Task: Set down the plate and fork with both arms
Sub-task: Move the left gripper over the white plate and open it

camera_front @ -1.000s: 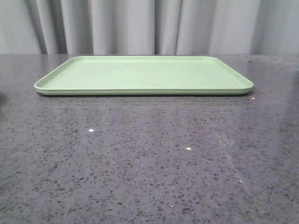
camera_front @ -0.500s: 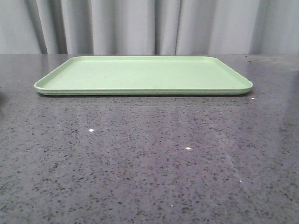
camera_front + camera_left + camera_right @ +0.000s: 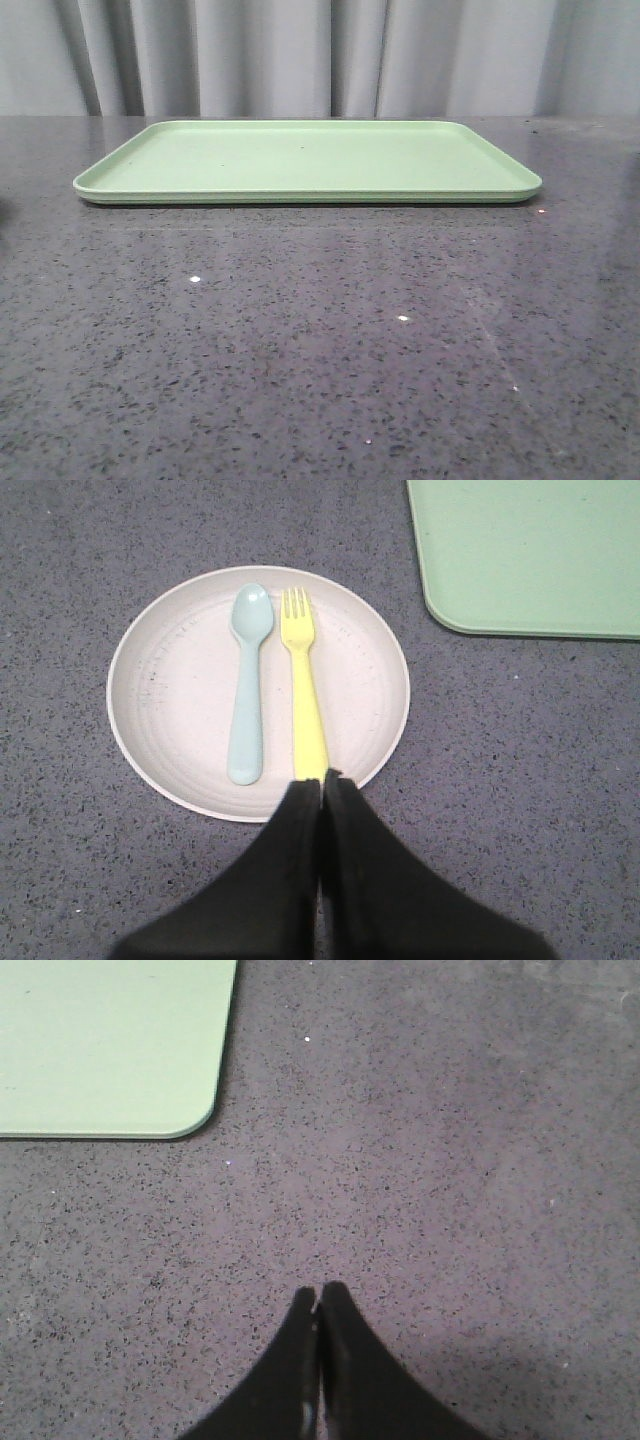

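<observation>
Left end effector [image 3: 322, 777] closed, empty, above fork [image 3: 302, 692] on plate [image 3: 180, 770]; right end effector [image 3: 319, 1292] closed, empty, over bench [image 3: 450, 1160].

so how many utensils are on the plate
2. The yellow fork and the pale blue-green spoon lie side by side on the plate, the spoon on the side farther from the green tray. Nothing seems hidden.

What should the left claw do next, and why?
Probably open up first. The left claw is shut, high over the handle end of the fork, which lies beside the spoon on the plate. Nothing is held yet, and the tray has nothing on it.
</observation>
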Controlling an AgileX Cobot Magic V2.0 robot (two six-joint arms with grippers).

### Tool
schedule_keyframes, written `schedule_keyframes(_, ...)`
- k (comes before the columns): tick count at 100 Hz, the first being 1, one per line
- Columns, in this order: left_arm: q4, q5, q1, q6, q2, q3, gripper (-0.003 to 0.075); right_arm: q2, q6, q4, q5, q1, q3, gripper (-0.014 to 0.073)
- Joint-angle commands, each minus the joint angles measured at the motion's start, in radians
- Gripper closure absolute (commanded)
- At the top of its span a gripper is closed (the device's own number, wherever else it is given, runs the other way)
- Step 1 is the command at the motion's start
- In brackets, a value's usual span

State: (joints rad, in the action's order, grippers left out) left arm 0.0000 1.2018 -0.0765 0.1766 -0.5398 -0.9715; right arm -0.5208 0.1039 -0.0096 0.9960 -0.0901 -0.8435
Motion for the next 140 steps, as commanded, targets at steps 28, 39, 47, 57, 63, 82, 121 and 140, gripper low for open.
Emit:
schedule_keyframes(28,0.0,-0.046,0.002,0.006,-0.018,-0.031,0.0738,-0.016,-0.006,0.0,-0.077,0.004,-0.032,0.0709)
schedule_keyframes(39,0.0,-0.038,0.002,0.006,-0.018,-0.031,0.0674,-0.016,-0.006,0.0,-0.087,0.004,-0.032,0.0669)
schedule_keyframes(47,0.0,-0.035,0.002,0.004,-0.018,-0.031,0.0554,-0.016,-0.006,0.0,-0.093,0.004,-0.032,0.0588)
schedule_keyframes(57,0.0,-0.035,0.002,-0.054,-0.018,-0.031,0.0361,-0.016,-0.006,0.0,-0.101,0.004,-0.032,0.0443)
schedule_keyframes(63,0.0,-0.039,0.002,-0.076,-0.018,-0.031,0.0248,-0.016,-0.006,0.0,-0.108,0.004,-0.032,0.0368)
schedule_keyframes(82,0.0,-0.046,0.002,-0.076,-0.018,-0.031,0.0198,-0.016,-0.006,0.0,-0.112,0.004,-0.032,0.0268)
schedule_keyframes(121,0.0,-0.073,0.002,-0.076,-0.018,-0.031,0.026,-0.016,-0.006,0.0,-0.113,0.004,-0.032,0.0268)
schedule_keyframes(140,0.081,-0.133,0.002,-0.076,-0.022,-0.031,0.026,-0.016,-0.006,0.0,-0.113,0.004,-0.032,0.0268)
